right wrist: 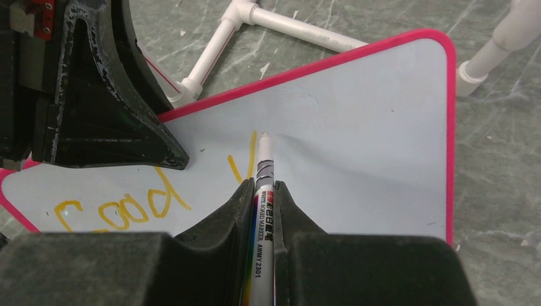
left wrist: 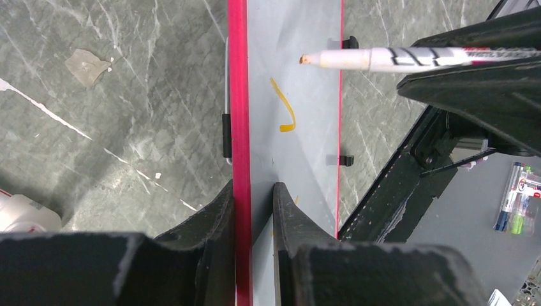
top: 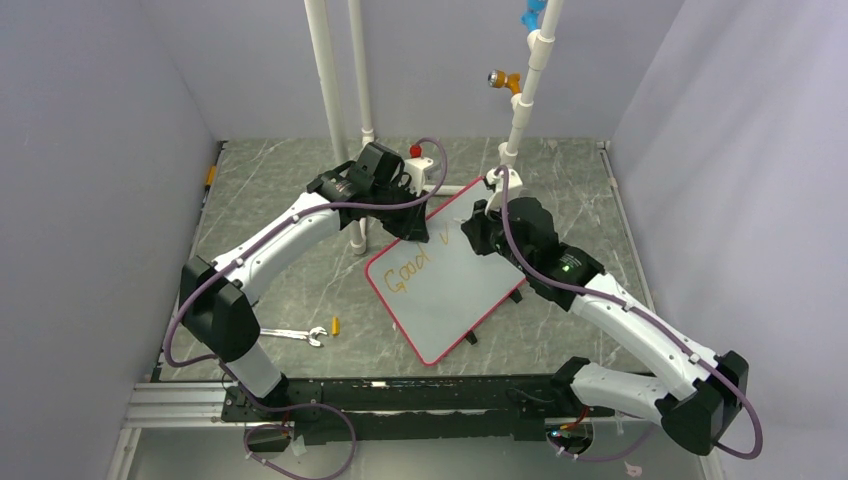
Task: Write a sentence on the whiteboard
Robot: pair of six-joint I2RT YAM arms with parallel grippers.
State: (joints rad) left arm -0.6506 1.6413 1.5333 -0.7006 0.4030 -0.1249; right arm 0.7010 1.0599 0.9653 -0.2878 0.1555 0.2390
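Pink-rimmed whiteboard (top: 455, 300) steadied only by the left jaws, clamped tight on one edge. Liable to skid or rock under pen pressure with any slip of that pinch, breaking the stroke. White marker (right wrist: 263, 185) gripped firmly in the right jaws, tip by a half-made "v". Board pale grey-white, skewed on the marbled tabletop (top: 290, 200) between both arms. Sentence (right wrist: 121, 210) so far: orange "Good".

One whiteboard (top: 460, 290), a few markers, one wrench (top: 295, 335), one small orange piece (top: 335, 325), two arms (top: 290, 230) (top: 640, 325).

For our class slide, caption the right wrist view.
Right gripper holds a marker at the stroke after "Good" on the whiteboard; left gripper clamps its edge.
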